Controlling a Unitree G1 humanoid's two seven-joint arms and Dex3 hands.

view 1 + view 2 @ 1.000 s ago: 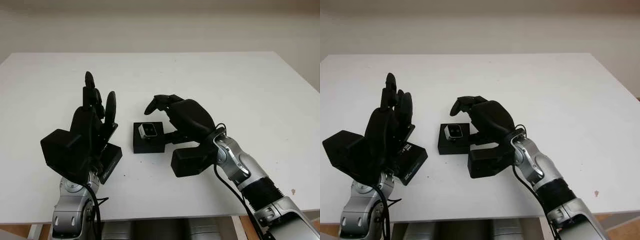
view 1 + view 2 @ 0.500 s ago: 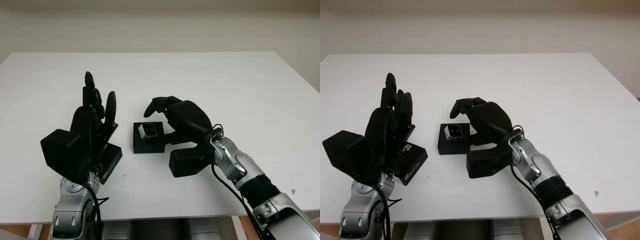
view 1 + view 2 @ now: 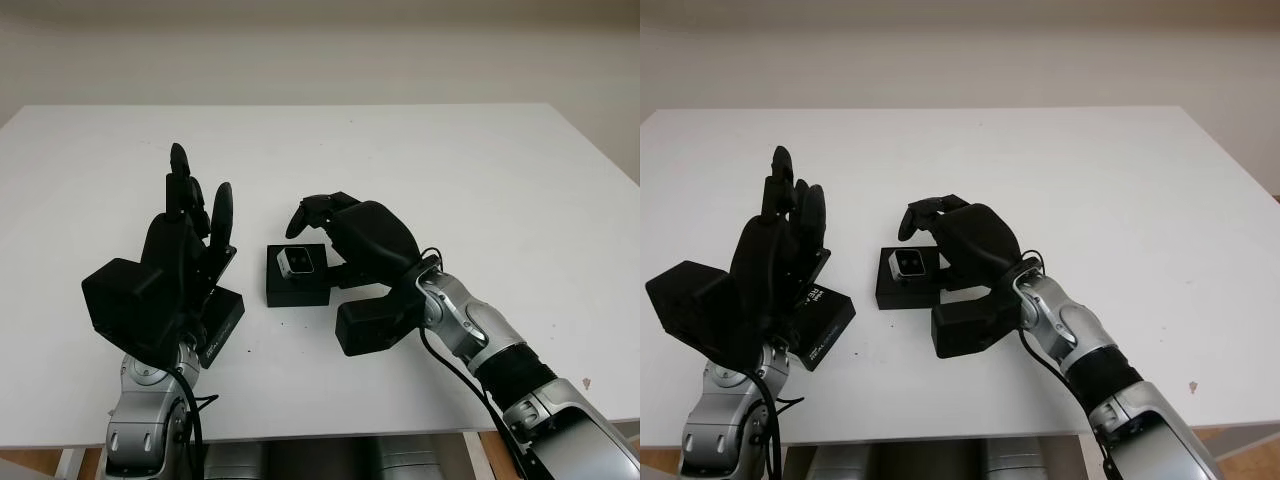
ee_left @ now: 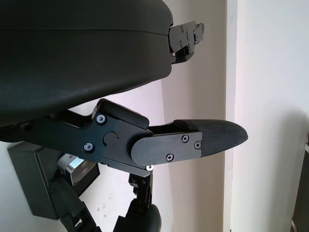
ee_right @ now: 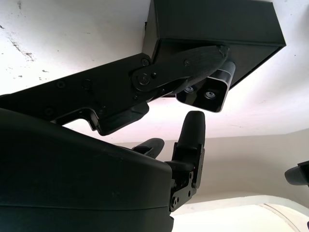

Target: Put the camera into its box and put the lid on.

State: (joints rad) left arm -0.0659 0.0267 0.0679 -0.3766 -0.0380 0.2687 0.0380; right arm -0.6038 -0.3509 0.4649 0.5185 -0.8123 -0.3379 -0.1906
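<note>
Where white table [image 3: 480, 160] runs mid-scene, we note camera [image 3: 297, 261] resting on black box [image 3: 296, 287] — right hand [image 3: 350, 235] curled beside it, grasp unconfirmed. Left hand [image 3: 185, 245] open, raised left, lid [image 3: 222, 325] near.

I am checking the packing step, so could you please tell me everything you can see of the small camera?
The camera is a small silver, metallic-looking block with a dark front face bearing two round lenses, seen in the right wrist view. It sits on top of the black box near the table's middle, front face tilted upward toward the robot, and stands proud of the box rather than sunk in. The right hand arches over it from the right, with one finger lying against its side; a firm grasp cannot be confirmed.
</note>
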